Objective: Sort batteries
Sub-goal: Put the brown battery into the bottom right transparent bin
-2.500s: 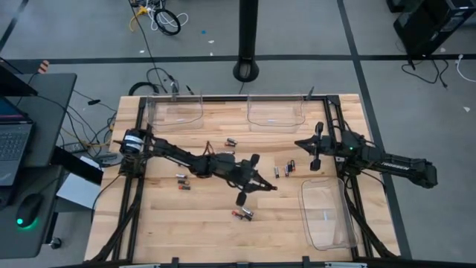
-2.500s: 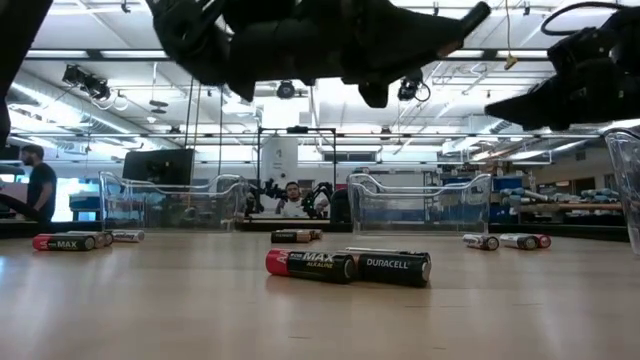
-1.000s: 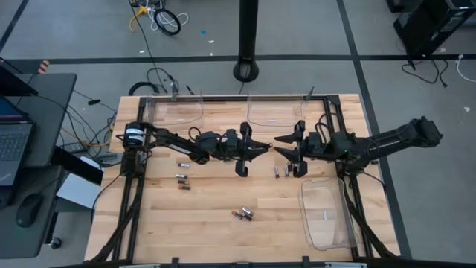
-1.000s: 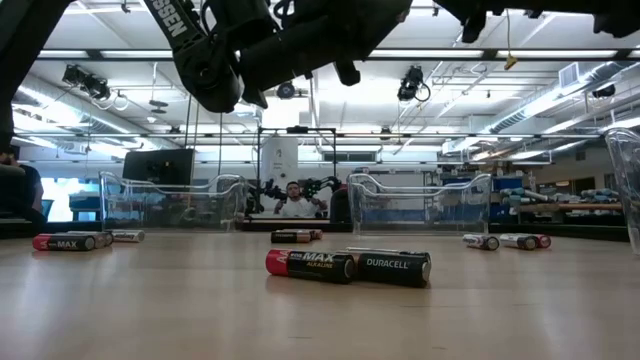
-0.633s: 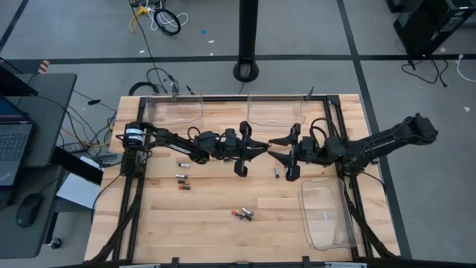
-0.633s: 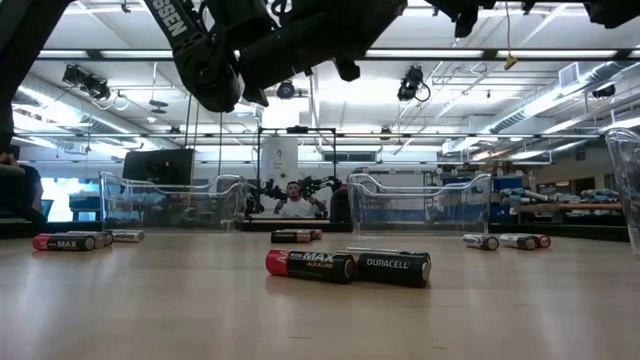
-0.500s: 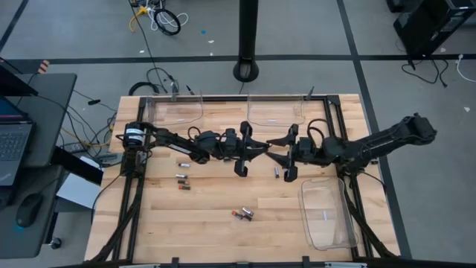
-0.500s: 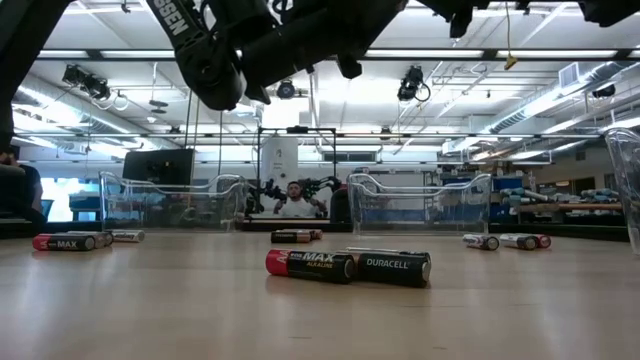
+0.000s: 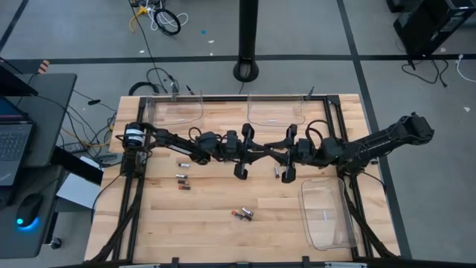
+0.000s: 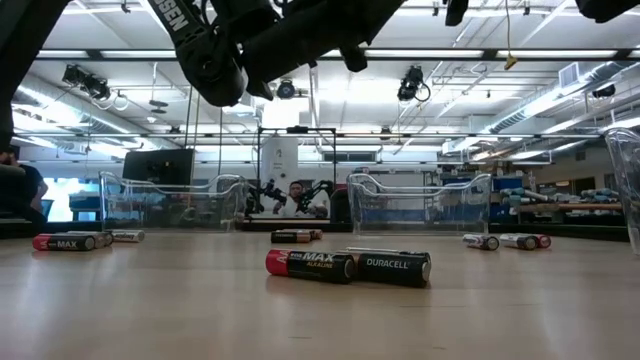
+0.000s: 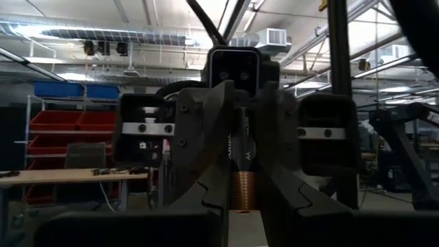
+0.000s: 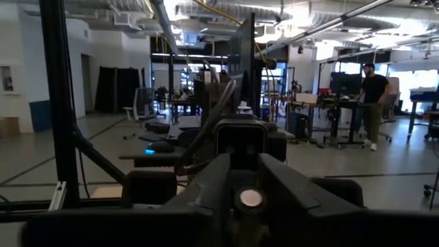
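High view first: my left gripper and right gripper are nose to nose in the middle of the frame, above the table, so this looks like a mid-air handoff. I can't make out the battery itself from up there. The loose batteries lie lower down, plus a few more at centre left. Low view: both arms are only dark shapes along the top edge, and the red and black pair sits untouched at centre on the wood. Left wrist view is the useful one. The copper-ended battery is pinched between my left fingers, and its long axis runs straight away from the lens into the other gripper facing it. Right wrist view: I'm looking at that battery end-on, a pale round cap at lower centre, with the right fingers still closing in on either side, so only the left gripper looks clamped on it. So the cell lies dead along the line between the grippers. I reckon the next move is the left one letting go.
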Motion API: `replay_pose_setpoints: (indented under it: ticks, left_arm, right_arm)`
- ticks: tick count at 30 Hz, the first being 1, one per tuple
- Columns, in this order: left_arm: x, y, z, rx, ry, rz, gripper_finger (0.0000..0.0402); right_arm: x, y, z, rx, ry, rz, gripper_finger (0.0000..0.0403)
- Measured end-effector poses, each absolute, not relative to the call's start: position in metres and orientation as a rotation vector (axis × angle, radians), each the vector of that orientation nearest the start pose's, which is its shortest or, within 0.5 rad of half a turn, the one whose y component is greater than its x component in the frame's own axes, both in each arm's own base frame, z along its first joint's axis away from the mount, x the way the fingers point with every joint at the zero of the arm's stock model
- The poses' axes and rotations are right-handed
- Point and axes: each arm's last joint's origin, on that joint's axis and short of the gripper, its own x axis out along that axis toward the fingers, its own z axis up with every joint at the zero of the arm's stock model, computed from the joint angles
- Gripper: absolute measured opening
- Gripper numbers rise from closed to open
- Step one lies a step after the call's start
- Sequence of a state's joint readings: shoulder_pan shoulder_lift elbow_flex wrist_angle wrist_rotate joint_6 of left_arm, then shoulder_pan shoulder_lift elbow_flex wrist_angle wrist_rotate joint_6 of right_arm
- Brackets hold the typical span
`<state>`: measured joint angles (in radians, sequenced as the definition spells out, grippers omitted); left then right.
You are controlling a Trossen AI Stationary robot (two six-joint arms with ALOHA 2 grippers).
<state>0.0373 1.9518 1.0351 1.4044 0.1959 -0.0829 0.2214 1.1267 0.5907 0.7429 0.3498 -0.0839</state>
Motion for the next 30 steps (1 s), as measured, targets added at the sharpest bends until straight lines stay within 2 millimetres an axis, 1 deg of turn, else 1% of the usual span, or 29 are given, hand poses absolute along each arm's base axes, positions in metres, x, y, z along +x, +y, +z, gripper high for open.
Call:
replay_pose_setpoints:
  ticks: [2,14,24,30]
  left_arm:
    - [0.3997,0.0093,0.2356,-0.024,-0.478,-0.175,0.0055]
    - [0.3997,0.0095,0.2355,-0.024,-0.477,-0.176,0.0056]
    - [0.3999,0.0092,0.2348,-0.036,-0.468,-0.189,0.0093]
    - [0.4012,0.0092,0.232,-0.031,-0.437,-0.189,0.0106]
  right_arm:
    - [0.2371,0.0432,0.2878,-0.024,-0.193,-0.136,0.0061]
    - [0.2371,0.0432,0.2879,-0.03,-0.193,-0.137,0.0061]
    - [0.2367,0.0432,0.2883,-0.046,-0.196,-0.137,0.0061]
    - [0.2363,0.0431,0.2897,-0.045,-0.21,-0.138,0.0061]
